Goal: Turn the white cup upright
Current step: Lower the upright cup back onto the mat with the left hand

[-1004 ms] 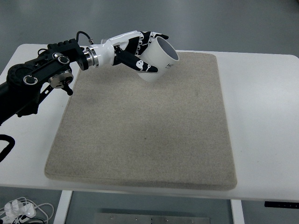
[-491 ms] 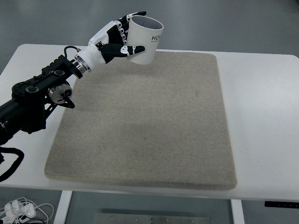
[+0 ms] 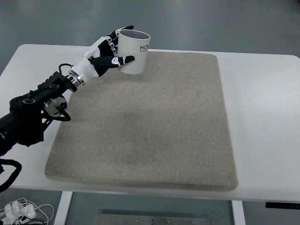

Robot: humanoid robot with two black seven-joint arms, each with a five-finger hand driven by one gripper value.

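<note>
A white table [image 3: 262, 117] fills most of the frame, its top running from the left edge to the right edge. A large beige mat [image 3: 150, 126] lies flat on it and covers the centre of the picture, with bare table showing on both sides and along the lower edge. The black left arm [image 3: 33, 112] enters at the lower left edge and reaches diagonally up toward the upper centre-left. It ends in the left hand [image 3: 105, 54], white with black joints, at the upper left corner of the mat. The hand's fingers [image 3: 123, 59] are curled around the white cup [image 3: 132, 51], one finger lying across its near side and the others wrapping its far left side, so the cup is firmly gripped. The cup stands close to upright with its dark open mouth facing up and slightly away; black lettering shows on its right side, partly cut off. Its base is held clear of the mat. White cables [image 3: 21, 209] lie bundled at the lower left corner, below the table edge.
</note>
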